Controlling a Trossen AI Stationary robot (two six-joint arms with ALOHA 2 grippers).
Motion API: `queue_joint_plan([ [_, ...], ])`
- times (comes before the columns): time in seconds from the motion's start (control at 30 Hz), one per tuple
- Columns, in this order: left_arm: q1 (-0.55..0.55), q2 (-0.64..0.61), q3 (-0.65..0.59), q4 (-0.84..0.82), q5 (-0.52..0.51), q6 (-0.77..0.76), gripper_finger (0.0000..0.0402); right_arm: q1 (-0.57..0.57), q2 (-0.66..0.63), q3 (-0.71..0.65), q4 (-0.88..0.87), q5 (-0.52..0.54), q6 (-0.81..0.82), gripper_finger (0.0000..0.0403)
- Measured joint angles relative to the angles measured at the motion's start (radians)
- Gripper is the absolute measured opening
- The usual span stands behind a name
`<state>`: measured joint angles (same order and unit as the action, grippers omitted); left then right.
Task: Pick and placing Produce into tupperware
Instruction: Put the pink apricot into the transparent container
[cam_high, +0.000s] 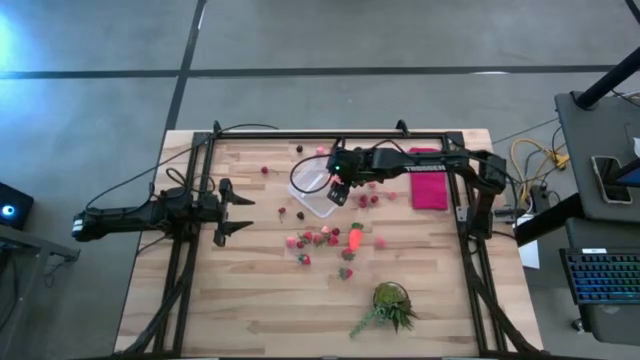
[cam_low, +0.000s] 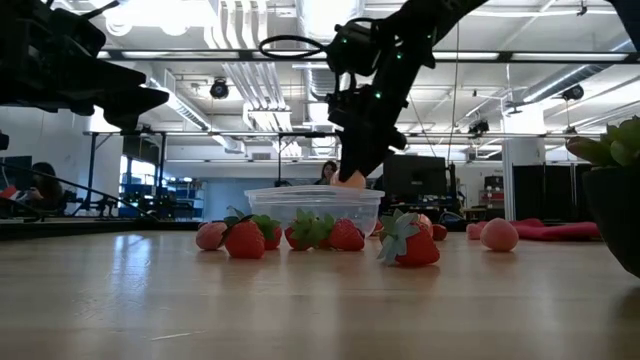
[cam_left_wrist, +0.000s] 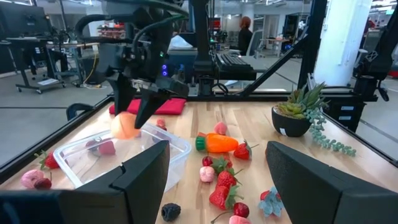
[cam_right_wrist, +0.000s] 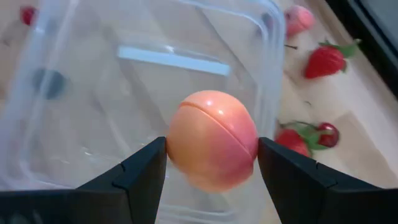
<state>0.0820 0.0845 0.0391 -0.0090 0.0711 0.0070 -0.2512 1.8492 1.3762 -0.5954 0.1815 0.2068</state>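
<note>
My right gripper (cam_high: 340, 192) is shut on a round peach-coloured toy fruit (cam_right_wrist: 211, 140) just above the clear tupperware (cam_high: 312, 186); the fruit also shows in the left wrist view (cam_left_wrist: 126, 124) and the low view (cam_low: 350, 180). The tupperware stands on its base on the table, with nothing inside. Loose strawberries (cam_high: 318, 238) and an orange carrot (cam_high: 355, 238) lie on the table nearer the front. My left gripper (cam_high: 238, 214) is open and empty at the table's left, well clear of the tupperware. My right gripper pinches the peach-coloured fruit by two opposite sides (cam_right_wrist: 176, 146) between its two fingers. The fingers come from above, pointing down. The fruit is lifted clear, over the tupperware's open inside near its right wall.
A green spiky plant in a pot (cam_high: 390, 303) stands near the front edge. A flat magenta cloth (cam_high: 428, 182) lies at the back right. More red pieces (cam_high: 368, 198) lie right of the tupperware. Dark frame rails (cam_high: 190, 200) run along the table's sides.
</note>
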Motion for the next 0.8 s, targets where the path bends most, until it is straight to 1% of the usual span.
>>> queue_joint_plan([
  [0.13, 0.000, 0.000, 0.000, 0.000, 0.000, 0.000, 0.0255, 0.000, -0.003, 0.000, 0.005, 0.003, -0.001, 0.0256],
  [0.43, 0.000, 0.000, 0.000, 0.000, 0.000, 0.000, 0.0255, 0.002, -0.013, 0.011, 0.002, 0.003, 0.008, 0.0315],
  [0.57, 0.000, 0.000, 0.000, 0.000, 0.000, 0.000, 0.0255, 0.009, -0.042, 0.011, -0.003, 0.003, 0.032, 0.0322],
  [0.8, 0.000, 0.000, 0.000, 0.000, 0.000, 0.000, 0.0255, 0.013, -0.111, 0.011, -0.016, 0.005, 0.033, 0.0314],
])
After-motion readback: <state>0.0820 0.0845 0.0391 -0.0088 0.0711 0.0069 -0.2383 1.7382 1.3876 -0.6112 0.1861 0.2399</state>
